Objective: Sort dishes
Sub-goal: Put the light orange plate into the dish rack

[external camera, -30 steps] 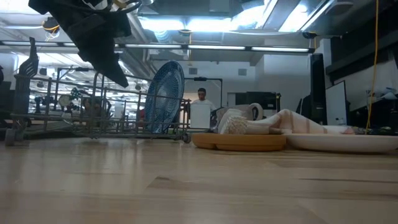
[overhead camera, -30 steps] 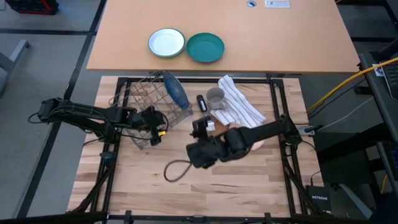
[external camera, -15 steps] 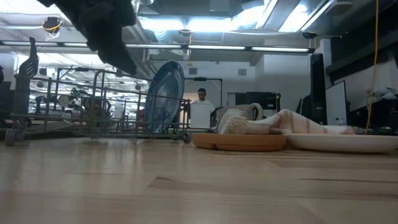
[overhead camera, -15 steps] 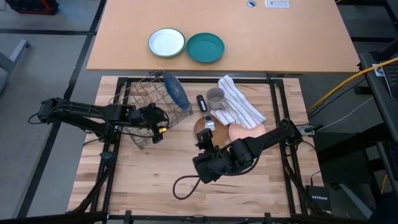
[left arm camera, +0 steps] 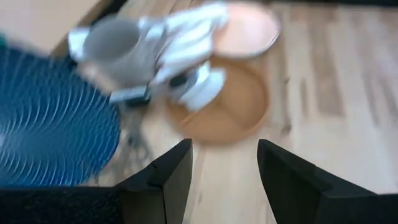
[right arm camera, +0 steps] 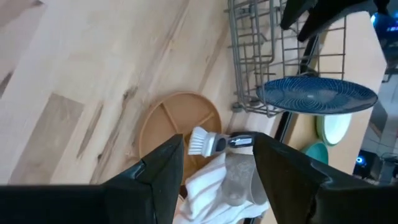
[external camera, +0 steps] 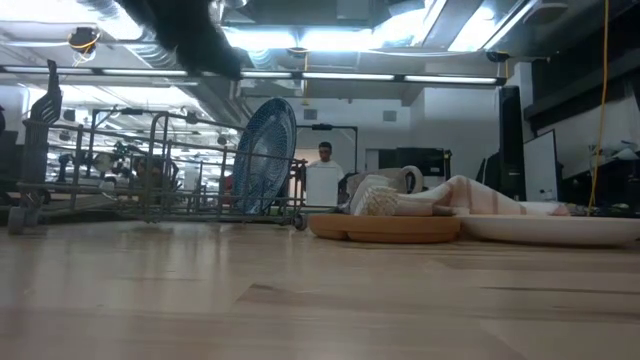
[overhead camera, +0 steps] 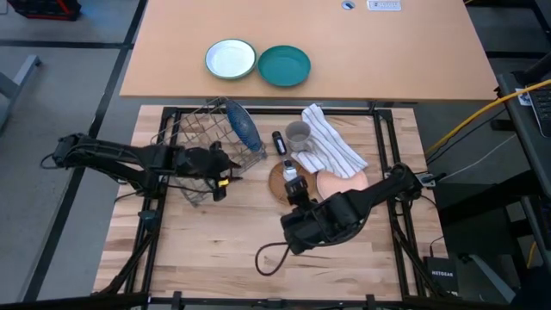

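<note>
Blue plate (overhead camera: pixel 244 127) upright in rack (overhead camera: pixel 203 138); finely lined.

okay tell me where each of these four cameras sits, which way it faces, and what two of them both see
High view: overhead, slanting down; both arms over the light wooden table.
Low view: tabletop height, level across; a dark arm part at top.
Left wrist view: past the open left end effector toward the round brown wooden plate.
Right wrist view: past the open right end effector.
Shared: the finely lined dark blue plate upright in the wire dish rack.

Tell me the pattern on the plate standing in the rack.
Dark blue plate with fine pale lines; right wrist view shows it best.
</note>
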Controlling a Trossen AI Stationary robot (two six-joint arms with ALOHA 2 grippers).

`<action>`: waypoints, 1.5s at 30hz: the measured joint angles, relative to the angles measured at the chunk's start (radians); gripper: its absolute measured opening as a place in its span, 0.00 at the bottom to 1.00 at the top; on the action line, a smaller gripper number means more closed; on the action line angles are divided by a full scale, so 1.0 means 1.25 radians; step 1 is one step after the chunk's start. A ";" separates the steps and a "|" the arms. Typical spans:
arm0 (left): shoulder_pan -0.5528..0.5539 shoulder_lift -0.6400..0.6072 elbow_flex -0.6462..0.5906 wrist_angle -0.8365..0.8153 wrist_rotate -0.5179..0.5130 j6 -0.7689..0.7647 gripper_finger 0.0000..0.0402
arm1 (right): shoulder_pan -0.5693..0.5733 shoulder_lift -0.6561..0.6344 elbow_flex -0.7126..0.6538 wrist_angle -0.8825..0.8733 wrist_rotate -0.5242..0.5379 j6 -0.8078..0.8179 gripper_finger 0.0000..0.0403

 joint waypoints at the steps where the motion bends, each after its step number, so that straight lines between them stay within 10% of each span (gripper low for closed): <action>1: -0.010 0.000 0.000 0.023 0.000 0.011 0.43 | 0.001 -0.001 0.000 0.000 0.001 0.000 0.50; 22: -0.204 0.191 0.001 0.469 0.004 0.071 0.43 | 0.192 -0.034 -0.337 0.001 0.073 0.360 0.50; 30: -0.205 0.400 0.000 0.734 0.047 0.071 0.43 | 0.191 -0.280 -0.567 0.001 0.123 0.424 0.50; 36: -0.215 0.509 0.000 0.845 0.106 0.069 0.43 | 0.191 -0.509 -0.823 0.011 0.146 0.717 0.50; 45: -0.242 0.555 0.000 0.851 0.108 0.068 0.43 | 0.191 -0.624 -1.125 0.310 0.092 0.961 0.50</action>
